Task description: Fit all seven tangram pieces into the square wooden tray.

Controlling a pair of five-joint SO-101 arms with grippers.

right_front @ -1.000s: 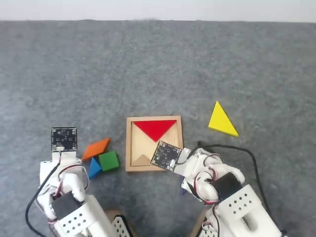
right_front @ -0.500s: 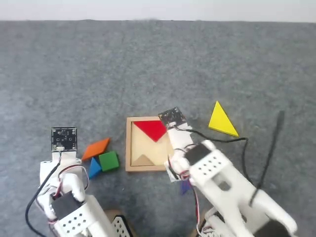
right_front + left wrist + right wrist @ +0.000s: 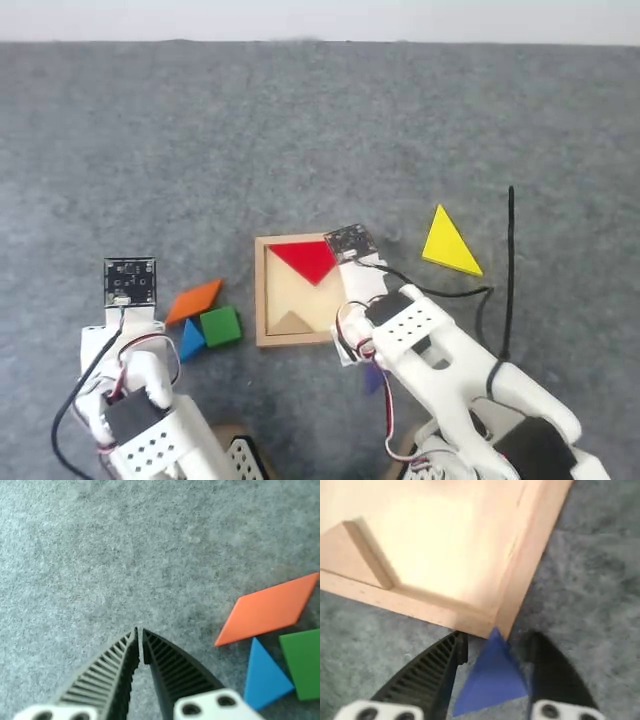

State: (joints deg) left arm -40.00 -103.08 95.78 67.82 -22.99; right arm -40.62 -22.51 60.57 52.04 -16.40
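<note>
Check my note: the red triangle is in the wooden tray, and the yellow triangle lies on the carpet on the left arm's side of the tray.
One detail is wrong. The high view shows the yellow triangle on the right arm's side of the wooden tray, not the left. The red triangle is in the tray, as you wrote.

No text, number, label or sign can be read anywhere. The left wrist board [image 3: 130,282], a small black square, and the right wrist board [image 3: 350,241], which sits over the far right corner of the wooden tray [image 3: 262,300], carry only pale specks too small to make out as letters.
</note>
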